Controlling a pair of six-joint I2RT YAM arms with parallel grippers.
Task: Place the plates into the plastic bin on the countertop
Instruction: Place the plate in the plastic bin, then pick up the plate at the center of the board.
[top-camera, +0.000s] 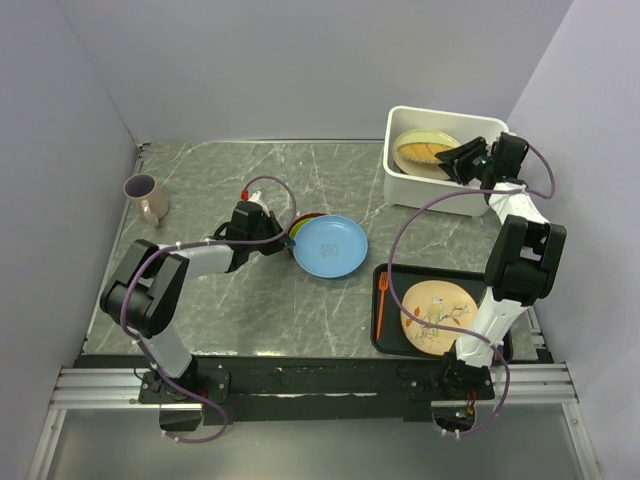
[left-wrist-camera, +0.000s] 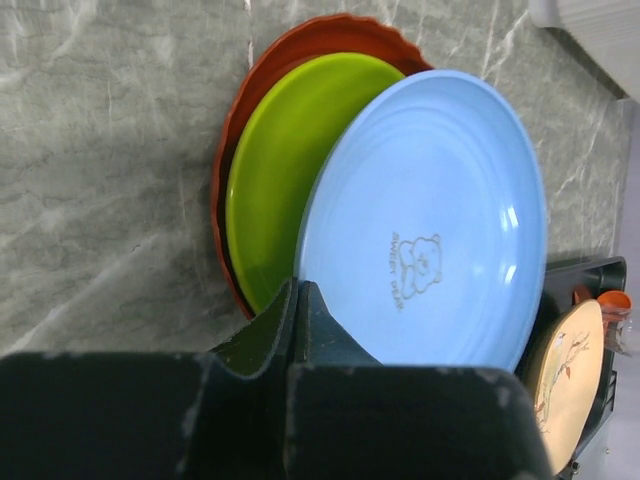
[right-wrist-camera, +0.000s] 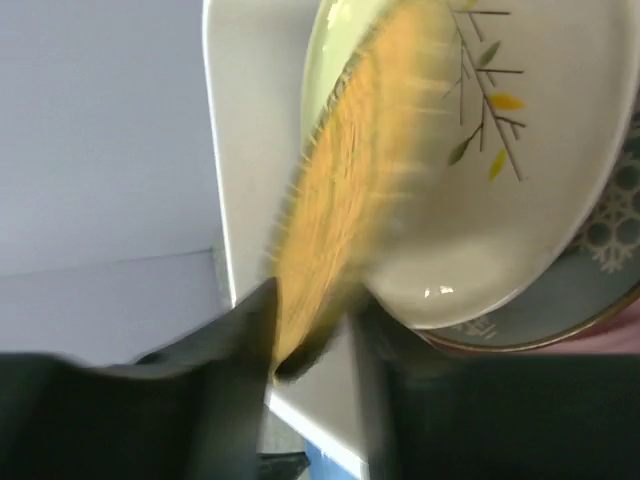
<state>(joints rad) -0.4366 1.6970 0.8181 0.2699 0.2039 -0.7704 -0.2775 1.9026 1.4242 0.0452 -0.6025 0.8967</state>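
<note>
Plates (top-camera: 330, 245) are found at both grippers. The left gripper (left-wrist-camera: 300, 320) is seen with its jaws together, pinched on the near rim of the blue plate (left-wrist-camera: 430, 230), which bears a faint bear print and lies on top of a yellow-green plate (left-wrist-camera: 285, 170) and a red-orange plate (left-wrist-camera: 250, 100) stacked on the countertop (left-wrist-camera: 100, 150). The blue plate is set off to one side of the two beneath it. The right gripper (right-wrist-camera: 305, 350) is seen with its jaws apart, and the edge of a blurred yellow plate (right-wrist-camera: 350, 180) is caught between them; whether the fingers touch it cannot be told. This plate is tilted over a cream plate (right-wrist-camera: 520, 220) painted with a twig, under which a dark grey plate (right-wrist-camera: 605, 250) shows, all within the plastic bin (top-camera: 440, 195) at the far right of the countertop. Near the right arm's base, a black tray (top-camera: 390, 340) carries a bird-patterned plate (top-camera: 437, 315) and an orange fork (top-camera: 381, 303). A mug (top-camera: 146, 195) is set far left.
</note>
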